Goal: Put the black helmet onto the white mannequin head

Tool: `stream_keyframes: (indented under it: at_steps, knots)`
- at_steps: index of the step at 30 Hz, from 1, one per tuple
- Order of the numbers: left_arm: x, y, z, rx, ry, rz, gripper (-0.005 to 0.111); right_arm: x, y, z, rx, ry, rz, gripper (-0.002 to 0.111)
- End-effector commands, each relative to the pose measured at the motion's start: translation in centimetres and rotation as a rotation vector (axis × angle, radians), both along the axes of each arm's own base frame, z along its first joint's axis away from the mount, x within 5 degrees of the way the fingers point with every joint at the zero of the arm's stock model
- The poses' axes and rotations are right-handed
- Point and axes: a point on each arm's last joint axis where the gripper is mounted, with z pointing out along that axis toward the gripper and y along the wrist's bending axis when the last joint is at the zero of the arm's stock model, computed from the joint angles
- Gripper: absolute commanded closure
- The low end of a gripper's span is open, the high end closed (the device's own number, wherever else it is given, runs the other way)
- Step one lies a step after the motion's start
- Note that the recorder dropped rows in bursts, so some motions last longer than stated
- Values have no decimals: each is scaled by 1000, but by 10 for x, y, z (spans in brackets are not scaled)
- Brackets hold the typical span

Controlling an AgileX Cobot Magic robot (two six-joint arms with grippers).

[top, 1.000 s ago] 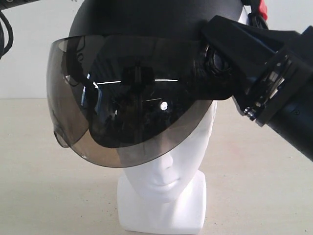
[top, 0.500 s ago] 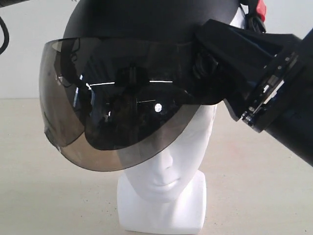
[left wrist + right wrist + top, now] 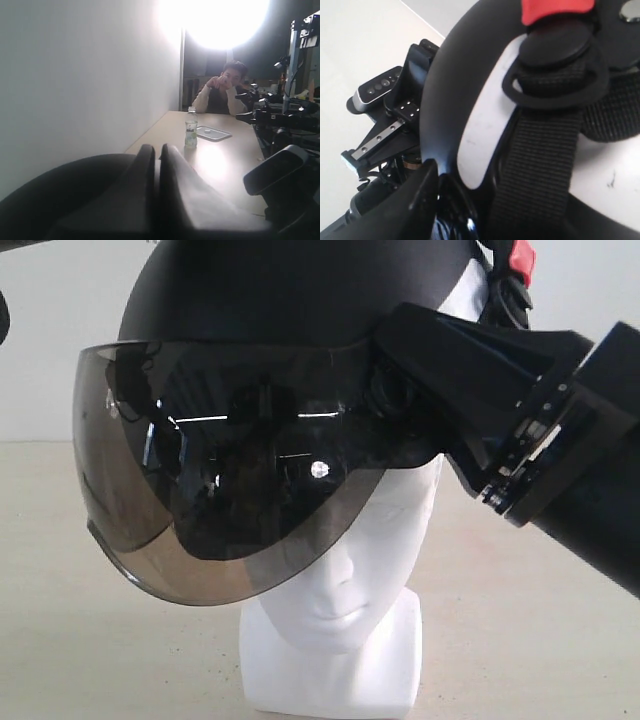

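The black helmet point(image 3: 300, 290) sits tilted over the white mannequin head point(image 3: 340, 590), and its smoky visor point(image 3: 230, 470) hides the upper face. My right gripper point(image 3: 420, 390) holds the helmet's side at the visor hinge. In the right wrist view one finger point(image 3: 415, 200) presses the outside of the shell point(image 3: 455, 90); the other finger is hidden behind the rim. A black strap point(image 3: 540, 165) with a red tab point(image 3: 555, 7) hangs against the white head point(image 3: 605, 175). My left gripper point(image 3: 157, 150) is shut, just above the dark shell point(image 3: 60, 190).
The mannequin's blocky base point(image 3: 330, 680) stands on a beige table point(image 3: 520, 620). Farther along the table are a small bottle point(image 3: 191, 127), a flat metal tray point(image 3: 213, 132) and a seated person point(image 3: 225, 92). Dark camera gear point(image 3: 280, 170) stands beside the left arm.
The helmet has slid left and its visor has dropped lower over the face. My right gripper moved left with it. The mannequin head has stayed put.
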Motion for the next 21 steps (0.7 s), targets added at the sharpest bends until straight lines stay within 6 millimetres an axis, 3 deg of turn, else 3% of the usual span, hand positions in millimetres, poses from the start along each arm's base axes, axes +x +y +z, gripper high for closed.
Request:
stream_keyframes:
  at_steps: [1,7,21]
  knots:
    - [7,-8,-26,117,52,-56,102,4,-3,-1,-36,16,-71,108]
    - [3,-27,-33,190,48,-45,102,6,-5,-1,-71,-21,-117,108]
    - [3,-27,-33,190,54,-44,102,-4,-19,0,-245,27,-179,108]
